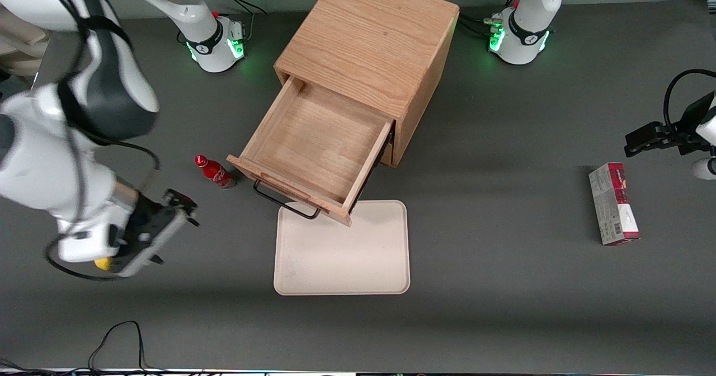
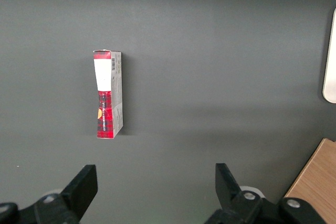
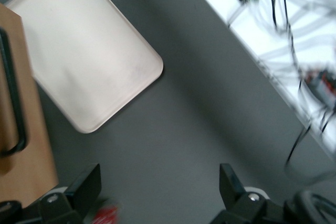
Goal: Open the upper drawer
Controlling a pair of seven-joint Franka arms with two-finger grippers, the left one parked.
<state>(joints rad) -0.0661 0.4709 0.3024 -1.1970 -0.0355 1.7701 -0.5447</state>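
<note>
The upper drawer (image 1: pixel 313 135) of the oak cabinet (image 1: pixel 369 40) stands pulled far out, its inside bare. Its thin black wire handle (image 1: pixel 282 200) hangs over the tray's edge; the drawer front (image 3: pixel 21 145) and handle (image 3: pixel 13 93) also show in the right wrist view. The bottom drawer is hidden under it. My right gripper (image 1: pixel 182 205) is away from the drawer, toward the working arm's end of the table and nearer the front camera than the red bottle. It is open and empty (image 3: pixel 157 195), with bare grey table between its fingers.
A small red bottle (image 1: pixel 214 172) lies beside the drawer front, and shows at one finger in the right wrist view (image 3: pixel 107 216). A beige tray (image 1: pixel 342 250) lies in front of the drawer. A red and grey carton (image 1: pixel 612 202) lies toward the parked arm's end. Cables run along the table's near edge (image 1: pixel 120 337).
</note>
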